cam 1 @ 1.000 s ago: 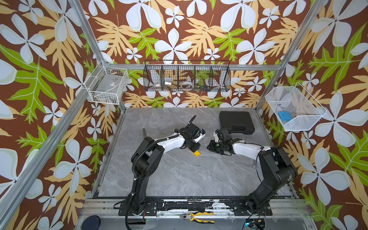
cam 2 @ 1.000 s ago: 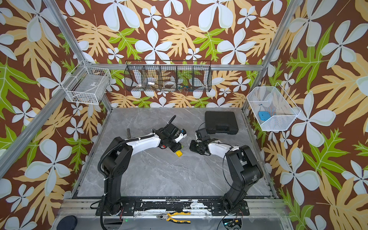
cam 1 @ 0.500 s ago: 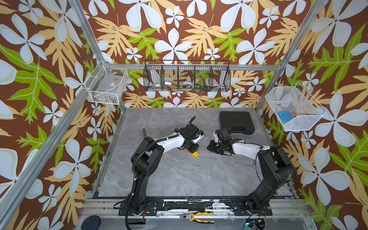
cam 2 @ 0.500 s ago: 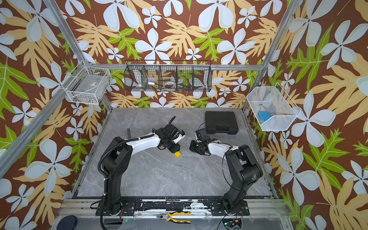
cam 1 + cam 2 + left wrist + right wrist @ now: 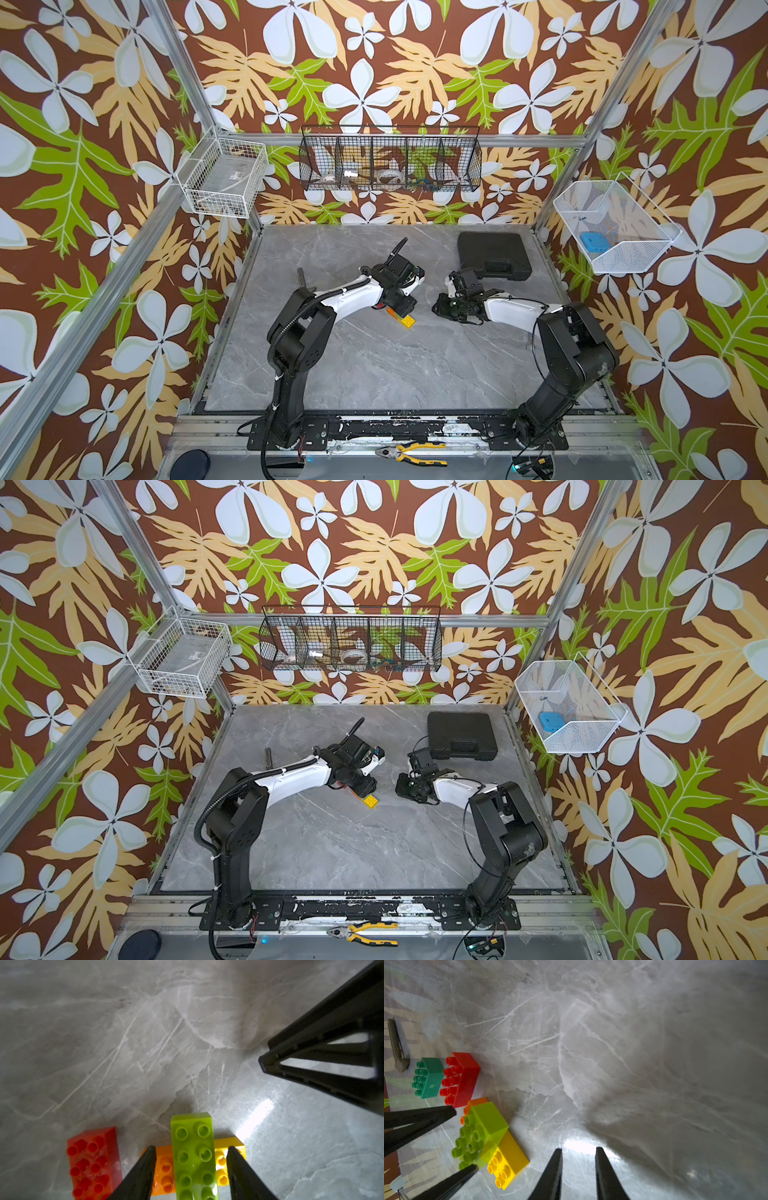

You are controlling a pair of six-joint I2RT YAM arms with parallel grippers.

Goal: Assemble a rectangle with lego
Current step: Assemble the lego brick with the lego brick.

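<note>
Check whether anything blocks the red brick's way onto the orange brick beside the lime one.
Nothing visible lies between the red brick and the orange brick: only bare table. The lime brick covers part of the orange brick, and the left gripper, jaws apart, straddles the lime brick and would need to clear off first.

Top views high, facing down on whole cell; wrist views close, sharing bricks [image 5: 193, 1153] [image 5: 481, 1132].
</note>
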